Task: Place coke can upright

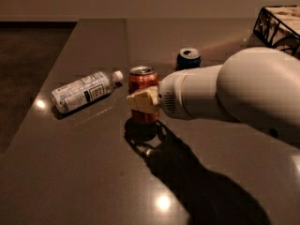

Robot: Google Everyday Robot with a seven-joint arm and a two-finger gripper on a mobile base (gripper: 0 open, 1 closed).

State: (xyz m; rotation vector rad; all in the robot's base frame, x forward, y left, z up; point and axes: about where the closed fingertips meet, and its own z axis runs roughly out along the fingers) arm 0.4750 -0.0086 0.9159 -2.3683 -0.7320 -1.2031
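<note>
The coke can (pixel 142 80), red-orange with a silver top, stands upright near the middle of the dark table (pixel 84 172). Its base is at or just above the surface, right over its own shadow. My gripper (pixel 141 96) reaches in from the right at the end of the white arm (pixel 234 90). It is shut on the can's middle. One cream finger (pixel 142 101) crosses the can's front; the other is hidden behind the can.
A clear plastic water bottle (pixel 85 91) lies on its side to the left of the can. A dark blue can (pixel 188 58) stands upright behind it to the right. A patterned box (pixel 279 25) sits at the far right corner. The table's left edge (pixel 28 125) runs close to the bottle.
</note>
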